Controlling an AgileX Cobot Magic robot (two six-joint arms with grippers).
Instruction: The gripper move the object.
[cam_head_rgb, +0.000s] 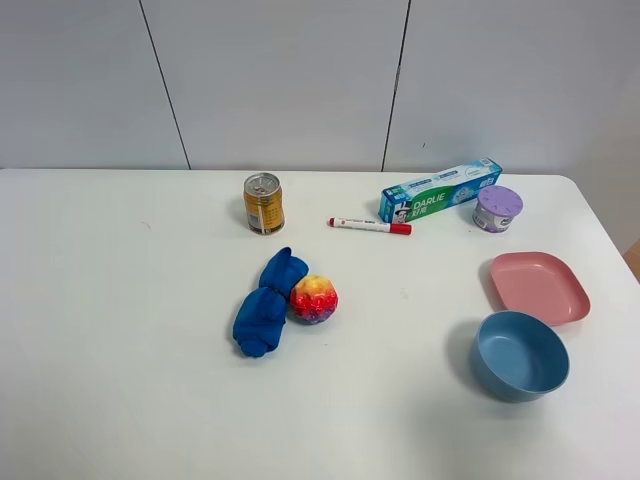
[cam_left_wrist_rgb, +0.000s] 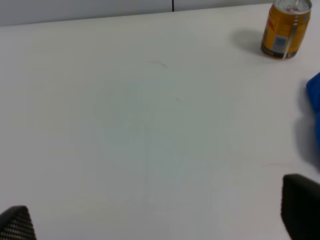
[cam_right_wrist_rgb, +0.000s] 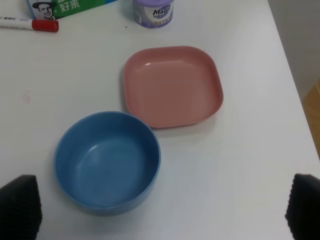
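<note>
On the white table (cam_head_rgb: 120, 300) a crumpled blue cloth (cam_head_rgb: 265, 303) lies touching a rainbow-coloured ball (cam_head_rgb: 314, 299). A gold drink can (cam_head_rgb: 264, 203) stands upright behind them and also shows in the left wrist view (cam_left_wrist_rgb: 286, 29). A red-capped marker (cam_head_rgb: 370, 226) lies beside a green toothpaste box (cam_head_rgb: 440, 190). Neither arm shows in the high view. My left gripper (cam_left_wrist_rgb: 157, 220) is open and empty over bare table, left of the cloth's edge (cam_left_wrist_rgb: 315, 97). My right gripper (cam_right_wrist_rgb: 162, 210) is open and empty above the blue bowl (cam_right_wrist_rgb: 107, 162) and the pink plate (cam_right_wrist_rgb: 172, 85).
A small purple tub (cam_head_rgb: 497, 208) stands right of the toothpaste box and shows in the right wrist view (cam_right_wrist_rgb: 153, 11). The blue bowl (cam_head_rgb: 520, 355) and pink plate (cam_head_rgb: 540, 287) sit near the table's right edge. A pale wall runs behind the table.
</note>
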